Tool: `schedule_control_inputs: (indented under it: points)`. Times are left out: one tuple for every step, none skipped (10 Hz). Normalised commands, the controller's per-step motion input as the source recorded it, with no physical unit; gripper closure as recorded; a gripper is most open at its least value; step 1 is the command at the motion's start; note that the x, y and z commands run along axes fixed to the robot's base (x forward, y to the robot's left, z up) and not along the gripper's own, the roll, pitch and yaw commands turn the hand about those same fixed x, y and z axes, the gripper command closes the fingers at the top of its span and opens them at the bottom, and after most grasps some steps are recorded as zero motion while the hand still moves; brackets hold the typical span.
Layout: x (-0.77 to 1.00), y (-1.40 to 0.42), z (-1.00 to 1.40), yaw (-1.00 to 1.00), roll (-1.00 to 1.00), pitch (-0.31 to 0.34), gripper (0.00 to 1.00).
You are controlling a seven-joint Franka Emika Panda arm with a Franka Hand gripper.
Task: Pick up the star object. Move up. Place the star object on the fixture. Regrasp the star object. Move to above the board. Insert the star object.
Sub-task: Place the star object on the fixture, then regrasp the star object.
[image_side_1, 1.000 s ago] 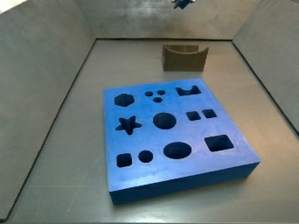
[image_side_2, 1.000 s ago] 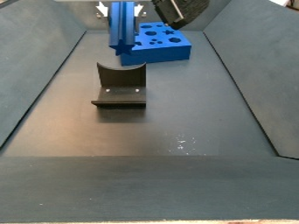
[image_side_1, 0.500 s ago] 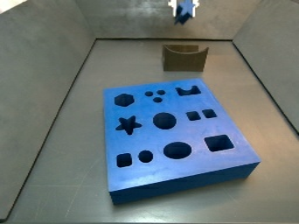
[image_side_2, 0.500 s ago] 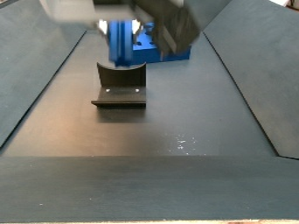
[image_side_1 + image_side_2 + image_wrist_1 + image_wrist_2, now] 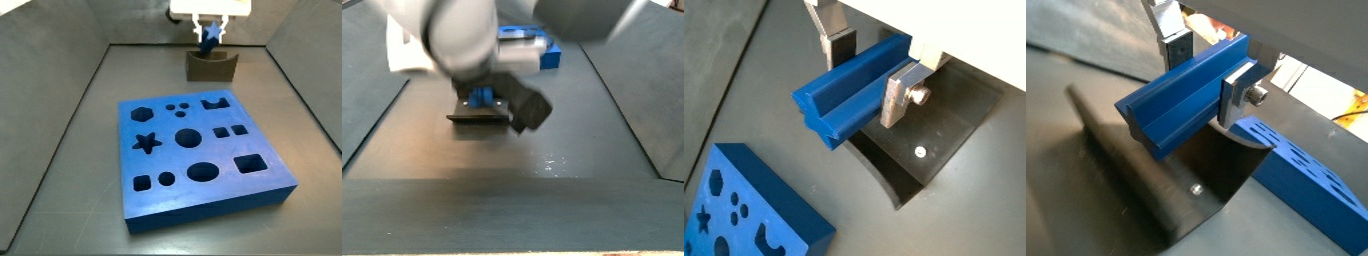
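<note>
My gripper (image 5: pixel 871 72) is shut on the star object (image 5: pixel 851 90), a ridged bright-blue bar held crosswise between the silver fingers. Both wrist views show it just over the fixture (image 5: pixel 919 152), a dark bracket with a curved notch. In a side view the gripper (image 5: pixel 210 34) holds the star object (image 5: pixel 210 41) right at the upper edge of the fixture (image 5: pixel 210 68); I cannot tell whether they touch. The board (image 5: pixel 201 150), a thick blue slab with dark cutouts, lies nearer the camera there. In a side view the blurred arm hides most of the fixture (image 5: pixel 476 116).
Grey sloping walls enclose the floor on all sides. The board (image 5: pixel 1313 182) lies a short way from the fixture (image 5: pixel 1126 175). Bare dark floor (image 5: pixel 516 190) stretches in front of the fixture.
The gripper has come down with the star object from high above onto the fixture's upper edge. The board and the fixture have not moved.
</note>
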Motion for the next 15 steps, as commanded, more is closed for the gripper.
schedule_control_inputs:
  points:
    - [0.18, 0.11, -0.81, -0.15, -0.33, 0.068, 1.0]
    - [0.16, 0.09, -0.68, -0.15, -0.26, 0.058, 1.0]
    - [0.09, 0.14, -0.51, -0.12, -0.13, 0.003, 1.0]
    - [0.09, 0.14, -0.51, -0.12, -0.13, 0.003, 1.0]
    - [0.09, 0.17, -0.5, -0.12, -0.13, -0.01, 1.0]
    - [0.09, 0.17, -0.48, -0.12, -0.13, -0.013, 1.0]
    - [0.0, 0.0, 0.0, 0.0, 0.0, 0.0, 0.0]
    - [0.0, 0.0, 1.0, 0.05, -0.03, 0.051, 0.0]
    - [-0.01, 0.0, 1.0, 0.05, -0.02, 0.055, 0.0]
    - [-0.02, 0.01, 1.0, 0.04, -0.01, 0.062, 0.0]
    - [-0.03, 0.01, 1.0, 0.02, 0.01, 0.071, 0.0]
    - [-0.04, 0.01, 1.0, 0.01, 0.02, 0.075, 0.0]
    - [-0.05, 0.01, 0.91, -0.01, 0.03, 0.076, 0.0]
    - [-0.05, 0.01, 0.79, -0.01, 0.03, 0.073, 0.0]
    - [-0.04, 0.01, 0.51, -0.03, 0.03, 0.056, 0.0]
